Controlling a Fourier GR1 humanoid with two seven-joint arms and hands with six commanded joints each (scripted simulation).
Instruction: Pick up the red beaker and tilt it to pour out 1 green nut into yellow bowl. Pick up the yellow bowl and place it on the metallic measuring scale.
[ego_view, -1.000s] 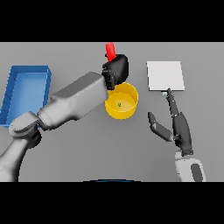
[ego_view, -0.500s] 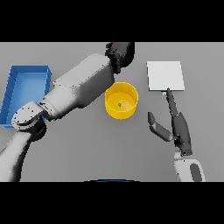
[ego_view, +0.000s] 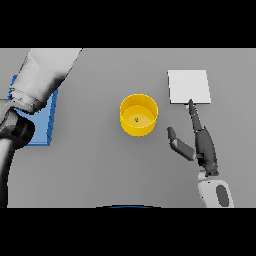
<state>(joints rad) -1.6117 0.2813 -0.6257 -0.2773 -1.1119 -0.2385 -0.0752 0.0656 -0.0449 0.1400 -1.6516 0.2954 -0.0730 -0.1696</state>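
Now green nut (ego_view: 136, 120) inside yellow bowl (ego_view: 128, 107).

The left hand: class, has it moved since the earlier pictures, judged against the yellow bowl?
Yes. Earlier it held the red beaker just above the bowl; now hand and beaker are out of view, and only the left arm shows, far left over the blue tray.

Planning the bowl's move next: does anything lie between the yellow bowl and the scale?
Nothing visible does. Bare table separates the yellow bowl from the scale; the right hand sits just below that path, open.

The left arm (ego_view: 42, 80) has swung up, taking its hand and beaker out of view.
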